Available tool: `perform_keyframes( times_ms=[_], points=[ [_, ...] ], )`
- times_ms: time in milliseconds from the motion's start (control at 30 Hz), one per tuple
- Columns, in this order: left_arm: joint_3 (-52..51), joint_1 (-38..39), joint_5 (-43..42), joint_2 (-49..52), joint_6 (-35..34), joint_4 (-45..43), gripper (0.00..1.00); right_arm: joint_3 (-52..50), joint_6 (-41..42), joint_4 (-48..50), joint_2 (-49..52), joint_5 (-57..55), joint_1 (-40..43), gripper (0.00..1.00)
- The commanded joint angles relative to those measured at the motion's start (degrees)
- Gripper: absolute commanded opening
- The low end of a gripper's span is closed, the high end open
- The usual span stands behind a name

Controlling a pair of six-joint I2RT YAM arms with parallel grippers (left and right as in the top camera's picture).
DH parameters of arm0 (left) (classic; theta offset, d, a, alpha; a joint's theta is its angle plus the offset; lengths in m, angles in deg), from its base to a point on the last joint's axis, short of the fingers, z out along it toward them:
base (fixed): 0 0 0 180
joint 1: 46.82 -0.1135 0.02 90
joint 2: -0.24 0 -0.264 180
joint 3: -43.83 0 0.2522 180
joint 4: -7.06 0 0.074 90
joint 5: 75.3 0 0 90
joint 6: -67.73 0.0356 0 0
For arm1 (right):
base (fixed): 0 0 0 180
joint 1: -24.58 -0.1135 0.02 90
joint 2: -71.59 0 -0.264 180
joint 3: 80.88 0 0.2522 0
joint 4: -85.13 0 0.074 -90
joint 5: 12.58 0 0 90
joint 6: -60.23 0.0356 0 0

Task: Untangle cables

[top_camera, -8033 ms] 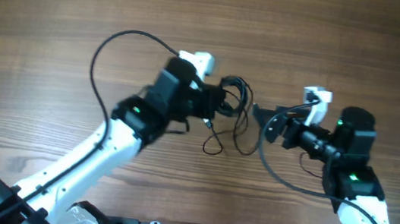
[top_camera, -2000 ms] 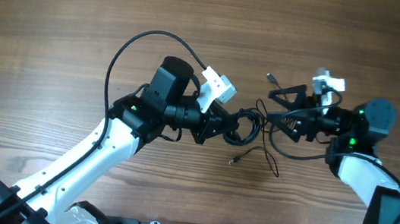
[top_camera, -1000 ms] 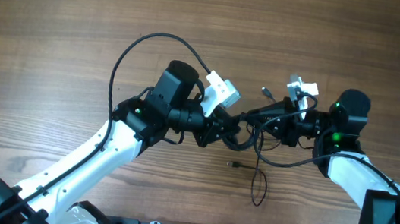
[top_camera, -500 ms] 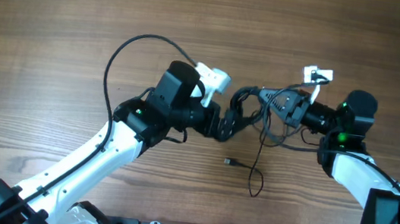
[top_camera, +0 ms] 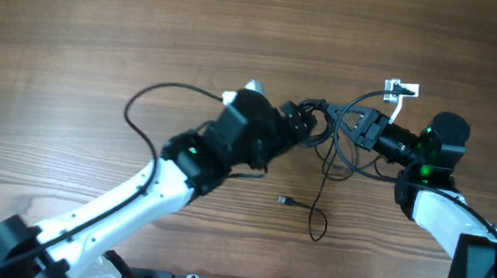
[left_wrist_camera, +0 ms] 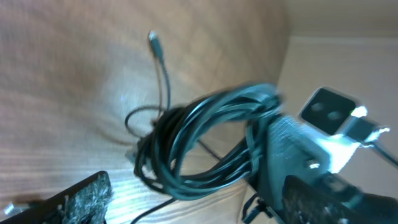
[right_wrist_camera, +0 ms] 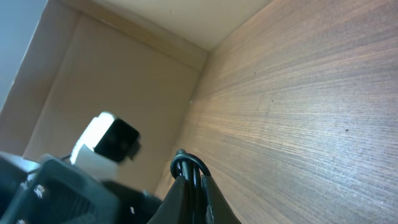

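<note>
Left gripper (top_camera: pixel 303 124) stands with its jaws spread wide, one textured fingertip (left_wrist_camera: pixel 84 194) low at the edge of its own wrist view and nothing between the two. A second ago it was clamped on the cables (left_wrist_camera: pixel 205 143); it has since let go and now points at the coil from just beside it. Beyond it the coiled bundle hangs off the table (top_camera: pixel 101 26), carried by the right gripper (top_camera: pixel 352 128) alone, whose fingers are pinched together on a loop of the thin cord, as its wrist view shows. Farther down, a loose strand (top_camera: pixel 320 200) trails from the bundle to the wood and curls into a small loop, with a small plug (top_camera: pixel 286 201) lying near it. The release looks like a regrasp: most of the tangle is still wound tight, so the left gripper probably needs a fresh hold on a single strand to pull against the right. No bin, tray or box is in view.
</note>
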Motion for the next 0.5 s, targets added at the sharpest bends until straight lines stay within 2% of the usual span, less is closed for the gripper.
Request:
perform_keyframes(
  times_ms=[0,67,133,267,467],
  points=[
    [0.31,2.93,3.13,4.81,-14.53,0.24,0.86,0.24,2.32,0.35,-0.15,-0.55,0.09,0.04],
    [0.31,3.67,3.30,6.82,-20.26,-0.02,0.85,0.24,2.32,0.33,-0.15,-0.52,0.09,0.04],
    [0.31,4.11,3.50,8.41,-23.50,-1.22,0.78,0.24,2.71,0.31,-0.15,-0.52,0.09,0.04],
    [0.31,4.24,4.20,10.40,-24.52,-7.32,0.73,0.24,3.37,0.28,-0.15,-0.55,0.09,0.04],
    [0.31,4.24,8.79,10.45,-24.96,-8.61,0.72,0.24,4.42,-0.13,-0.15,-0.52,0.09,0.04]
  ],
)
